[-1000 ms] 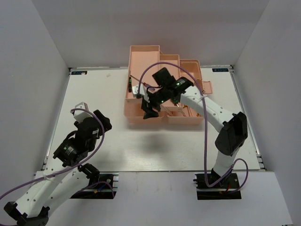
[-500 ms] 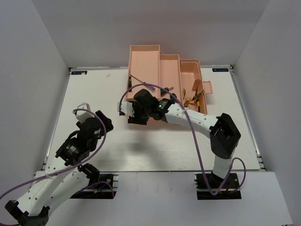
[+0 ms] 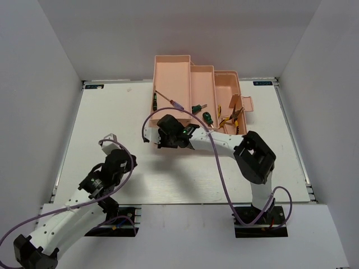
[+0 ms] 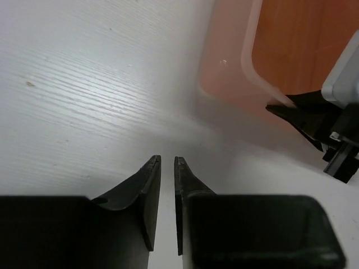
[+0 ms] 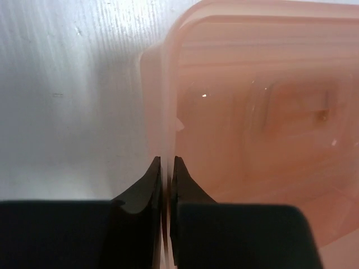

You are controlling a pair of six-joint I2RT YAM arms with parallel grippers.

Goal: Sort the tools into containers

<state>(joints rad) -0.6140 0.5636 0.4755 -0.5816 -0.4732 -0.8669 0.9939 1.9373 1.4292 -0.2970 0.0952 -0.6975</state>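
Observation:
The salmon-pink toolbox (image 3: pixel 171 73) stands open at the back of the table. In its trays lie a dark screwdriver (image 3: pixel 153 101), a slim screwdriver (image 3: pixel 170 101), two green stubby screwdrivers (image 3: pixel 196 107) and yellow-handled pliers (image 3: pixel 230 119). My right gripper (image 3: pixel 159 141) is at the box's near left corner. In the right wrist view it (image 5: pixel 166 159) is shut on the thin pink wall (image 5: pixel 162 101). My left gripper (image 3: pixel 110 140) hovers over bare table left of the box. Its jaws (image 4: pixel 167 159) are nearly together with nothing between them.
The left wrist view shows the toolbox corner (image 4: pixel 235 61) ahead to the right, with the right gripper's black fingers (image 4: pixel 305 115) at it. White walls enclose the table on three sides.
My right gripper has come down at the box's near left corner and shut on the wall. My left gripper has shut and its arm has shifted slightly right.

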